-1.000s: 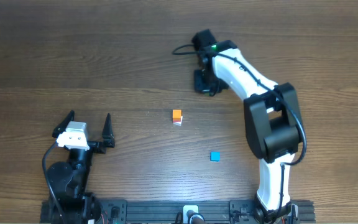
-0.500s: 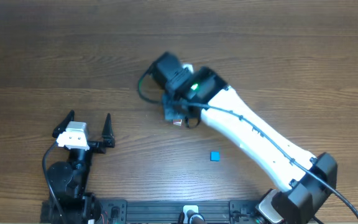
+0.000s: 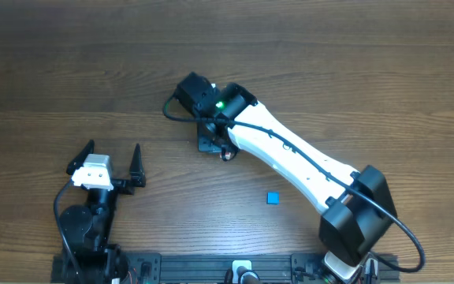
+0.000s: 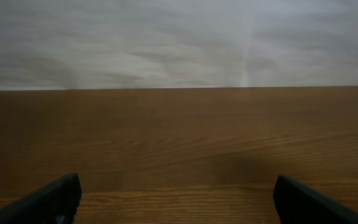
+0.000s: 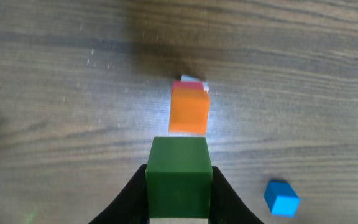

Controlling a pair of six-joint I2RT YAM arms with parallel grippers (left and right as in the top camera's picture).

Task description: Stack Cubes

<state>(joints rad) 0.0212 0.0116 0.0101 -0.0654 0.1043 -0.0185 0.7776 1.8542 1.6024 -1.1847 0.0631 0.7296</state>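
Left hand (image 3: 113, 150) is seen by the tabletop's (image 3: 38, 63) near-left corner, spread apart, nothing held. Around the tabletop's middle, right hand (image 5: 179, 186) is clamped on a green cube (image 5: 179, 171), held just beside an orange cube (image 5: 189, 111); red and white edges are seen under the orange. Blue cube (image 3: 273, 198) is seen alone toward the near edge.

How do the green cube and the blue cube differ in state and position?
The green cube is gripped between the right gripper's fingers; the blue cube lies free on the table. The green cube is close to the orange cube; the blue cube sits off to one side, alone. Both are single-coloured cubes.
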